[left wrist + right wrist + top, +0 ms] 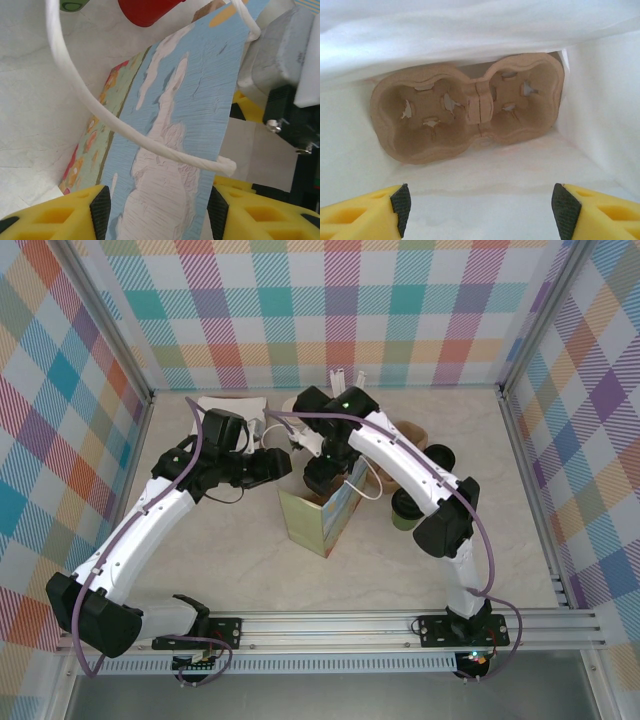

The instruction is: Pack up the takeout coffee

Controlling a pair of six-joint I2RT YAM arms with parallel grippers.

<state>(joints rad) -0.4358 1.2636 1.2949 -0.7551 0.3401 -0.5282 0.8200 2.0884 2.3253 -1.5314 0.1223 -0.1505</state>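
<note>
The takeout coffee [403,512] stands on the bench [230,560] outside the paper bag [300,522], well off to the outer side of the right jaws [480,205]. The right forearm crosses over it, so just part of its black lid and a strip of green band can be seen. Farther out from those jaws sits a second black lid [440,455]; the cup under it is too hidden to describe.

The right jaws are down in the bag's mouth, spread wide, with nothing between the pads [400,202]. Straight ahead of them, at the bottom of the bag, lies a brown pulp cup carrier [470,112] with two empty wells. White bag walls close in on every side, and the upper wall sags over the carrier's far edge.

The left jaws [157,215] stand apart, and the bag's blue outer panel fills the whole gap between them. Whether their pads press on it cannot be told, as the contact is cut off at the bottom of the left wrist view. A white twisted handle [100,107] loops across just ahead of them. Beyond the bag's far end is a red cup [147,10], cut off at the top edge.
</note>
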